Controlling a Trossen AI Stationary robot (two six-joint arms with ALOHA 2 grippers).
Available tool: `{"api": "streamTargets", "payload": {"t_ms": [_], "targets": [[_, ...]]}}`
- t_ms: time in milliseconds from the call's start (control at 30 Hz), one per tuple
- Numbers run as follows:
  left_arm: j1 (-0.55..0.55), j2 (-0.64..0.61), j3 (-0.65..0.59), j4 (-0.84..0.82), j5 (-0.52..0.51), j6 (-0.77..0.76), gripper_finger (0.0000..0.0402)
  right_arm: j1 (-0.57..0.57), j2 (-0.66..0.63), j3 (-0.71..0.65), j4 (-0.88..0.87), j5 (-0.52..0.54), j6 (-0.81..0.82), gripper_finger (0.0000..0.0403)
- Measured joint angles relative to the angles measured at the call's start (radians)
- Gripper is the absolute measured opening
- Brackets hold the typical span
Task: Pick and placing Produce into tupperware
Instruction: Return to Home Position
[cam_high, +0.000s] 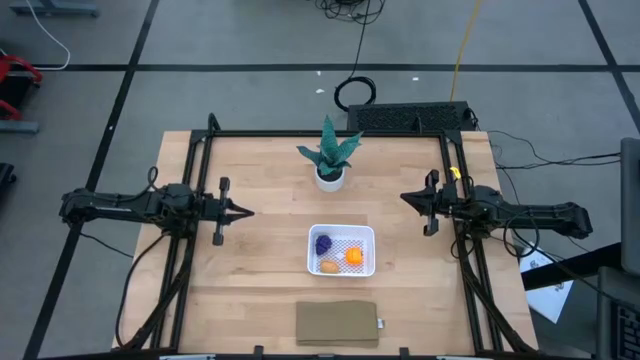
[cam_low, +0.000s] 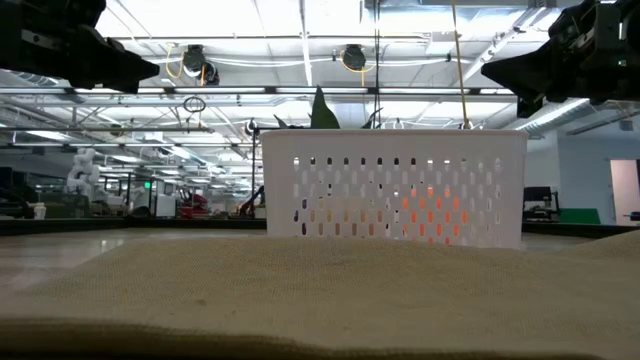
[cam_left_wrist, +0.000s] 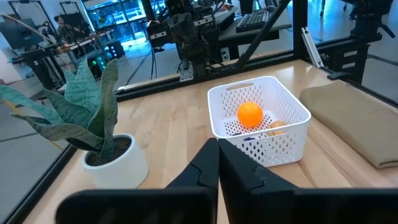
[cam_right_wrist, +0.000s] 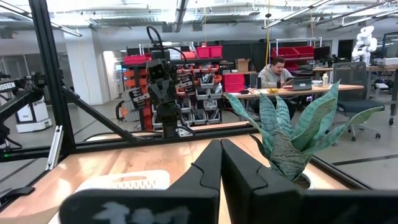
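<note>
From where I stood, the white shallow square container with the dotted bottom sat near the middle of the pale wooden table. All three produce pieces lay inside it: the dark purple lump, the round bright orange ball and the smaller tan-orange piece. The sorting looked done to me, and only parking the arms remained.

The left gripper hung over the table's left side, well apart from the container, its two dark fingers pressed together on nothing. The right gripper mirrored it on the right, likewise clamped together and empty. The green spiky plant in its white pot stood just beyond the container, between the two arms. A flat tan-brown rectangular pad lay near the front edge.

To finish well, I judged, each arm should draw back along its own side and keep its height rather than sweep across the middle. That way nothing would nudge the container or clip the plant's leaves.
</note>
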Motion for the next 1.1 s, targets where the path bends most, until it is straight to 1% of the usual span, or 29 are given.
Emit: {"api": "streamTargets", "payload": {"t_ms": [233, 1100], "targets": [[0.000, 0.000, 0.000, 0.000, 0.000, 0.000, 0.0025, 0.000, 0.000, 0.000, -0.003, 0.000, 0.000, 0.0000], [0.000, 0.000, 0.000, 0.000, 0.000, 0.000, 0.0026, 0.000, 0.000, 0.000, -0.004, 0.000, 0.000, 0.0000]]}}
